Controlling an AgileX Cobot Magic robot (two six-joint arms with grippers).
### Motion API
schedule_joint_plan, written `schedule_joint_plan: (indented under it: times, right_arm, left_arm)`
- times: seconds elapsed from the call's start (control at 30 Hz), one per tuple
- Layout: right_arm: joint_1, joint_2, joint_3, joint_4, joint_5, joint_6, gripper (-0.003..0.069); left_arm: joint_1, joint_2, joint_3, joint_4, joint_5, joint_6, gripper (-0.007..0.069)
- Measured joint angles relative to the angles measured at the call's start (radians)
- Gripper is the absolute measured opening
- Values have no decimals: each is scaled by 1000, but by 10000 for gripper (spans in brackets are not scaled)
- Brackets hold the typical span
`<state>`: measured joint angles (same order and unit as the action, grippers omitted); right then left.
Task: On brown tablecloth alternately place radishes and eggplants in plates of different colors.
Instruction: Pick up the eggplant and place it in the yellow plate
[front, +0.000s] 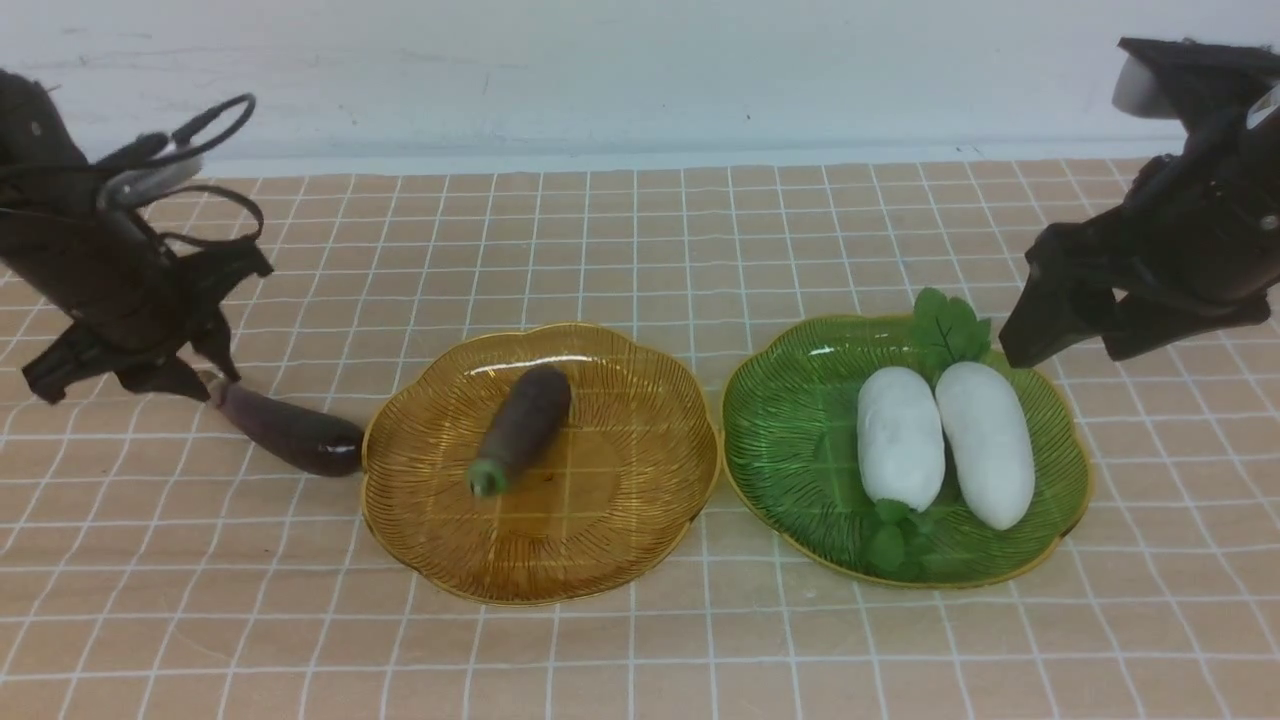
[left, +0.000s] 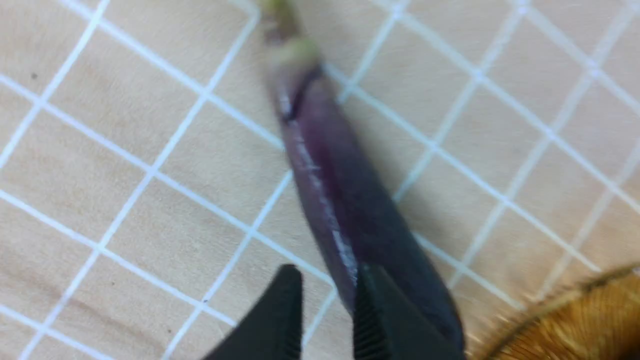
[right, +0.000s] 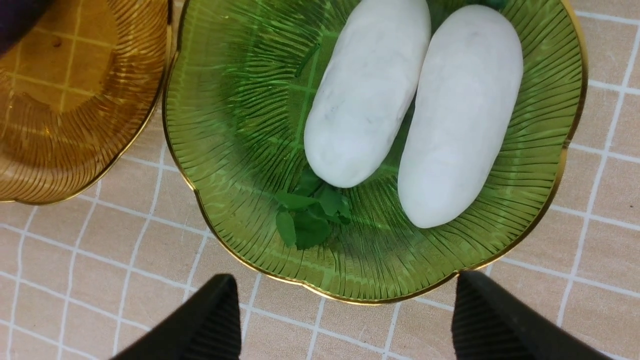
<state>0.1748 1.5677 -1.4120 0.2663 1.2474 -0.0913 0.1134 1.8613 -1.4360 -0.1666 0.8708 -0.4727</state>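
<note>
Both radishes (front: 901, 438) lie in the green plate (front: 800, 480) and one eggplant (front: 530, 420) in the amber plate (front: 630, 520), leaving the eggplant outside (front: 300, 435), just beside it, by the narrowly parted left jaws, grip unclear; the right jaws stand wide and empty.

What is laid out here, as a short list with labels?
Cloth: tan, with a white grid
Amber plate: holds one eggplant
Green plate: holds two white radishes, side by side
Other eggplant: on the cloth, next to the amber plate, at the left jaws
Right jaws: open, near the green plate
</note>
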Motion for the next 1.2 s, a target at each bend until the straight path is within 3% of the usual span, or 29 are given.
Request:
schedule_joint_plan:
  times: [0.1, 0.27, 0.37, 0.4, 0.57, 0.67, 0.73, 0.77, 0.83, 0.9, 1.2]
  right_arm:
    - [0, 0, 0, 0, 0, 0, 516]
    - [0, 0, 0, 0, 0, 0, 516]
    - [0, 0, 0, 1, 0, 0, 516]
    - [0, 0, 0, 1, 0, 0, 516]
    - [0, 0, 0, 1, 0, 0, 516]
    - [0, 0, 0, 1, 0, 0, 516]
    - [0, 0, 0, 1, 0, 0, 515]
    - [0, 0, 0, 1, 0, 0, 515]
    - [0, 0, 0, 1, 0, 0, 515]
    - [0, 0, 0, 1, 0, 0, 515]
    - [0, 0, 0, -10, 0, 0, 515]
  left_arm:
    - [8, 34, 0, -12, -1, -2, 118]
    - [5, 84, 0, -42, -39, -2, 178]
    - [-3, 120, 0, -30, -77, -3, 339]
    - [-3, 122, 0, -30, -80, -3, 348]
    - [-10, 158, 0, -48, -178, -5, 571]
    - [-10, 180, -2, -65, -181, -5, 624]
    - [-13, 208, -5, -91, -170, -5, 584]
    - [-14, 210, -7, -98, -168, 1, 531]
    - [-16, 210, -18, -105, -143, 20, 345]
    - [-17, 190, -52, -105, -88, 70, 257]
    - [-103, 59, -173, -165, 23, 228, 248]
